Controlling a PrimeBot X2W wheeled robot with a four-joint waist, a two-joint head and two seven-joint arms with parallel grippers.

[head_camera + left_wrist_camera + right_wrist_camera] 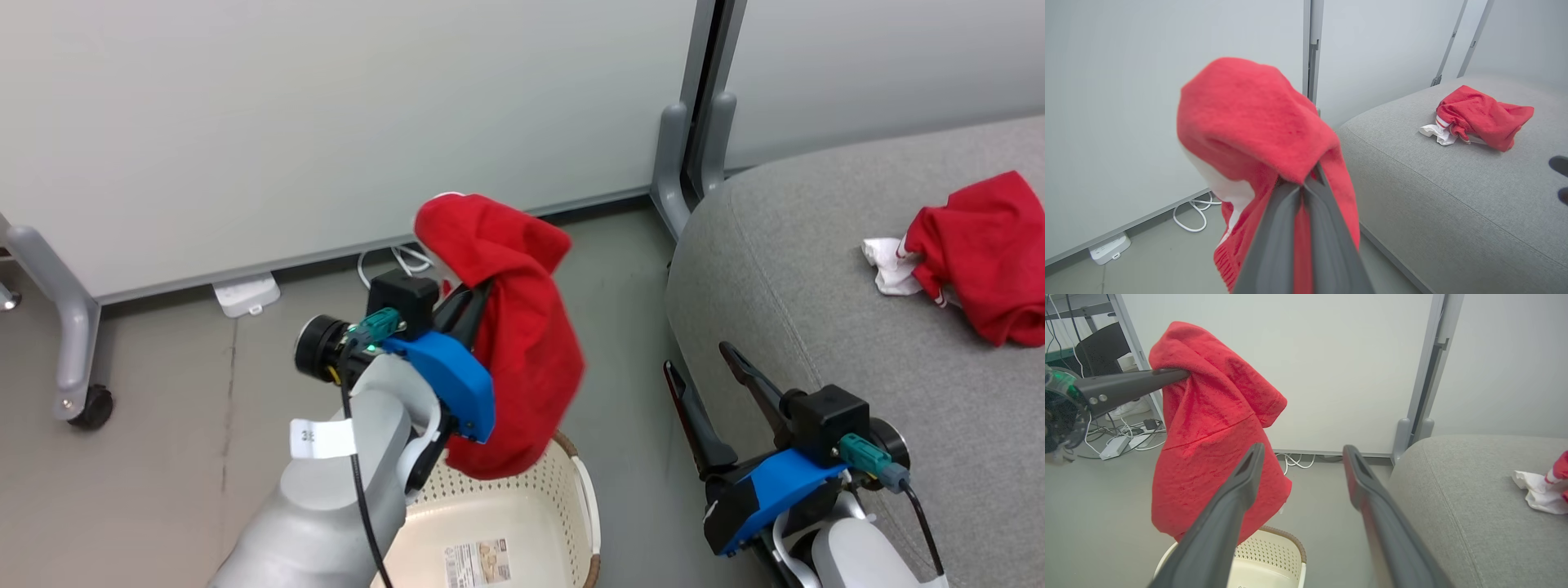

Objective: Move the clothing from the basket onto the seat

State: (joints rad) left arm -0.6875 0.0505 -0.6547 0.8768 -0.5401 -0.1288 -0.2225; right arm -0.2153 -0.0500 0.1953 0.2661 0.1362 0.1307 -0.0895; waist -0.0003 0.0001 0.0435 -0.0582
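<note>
One red garment (522, 343) hangs clamped in the left gripper (478, 298); right gripper (697, 359), at four o'clock, gapes empty.

**Left Arm Up With Jaws Clamped, Right Arm Low and Open**

The left gripper (480, 291) is lifted at the left of the scene on a pale grey left forearm (326, 506), with a blue left wrist bracket (451, 382) behind it. It points toward the right, its jaws pinched tight together on a fold of the red garment (522, 343). The right gripper (698, 359) sits lower at the near right, above a blue right wrist bracket (775, 486). Its long dark fingers (694, 416) angle away and slightly left, jaws spread wide and empty. The two grippers are well apart.
</note>
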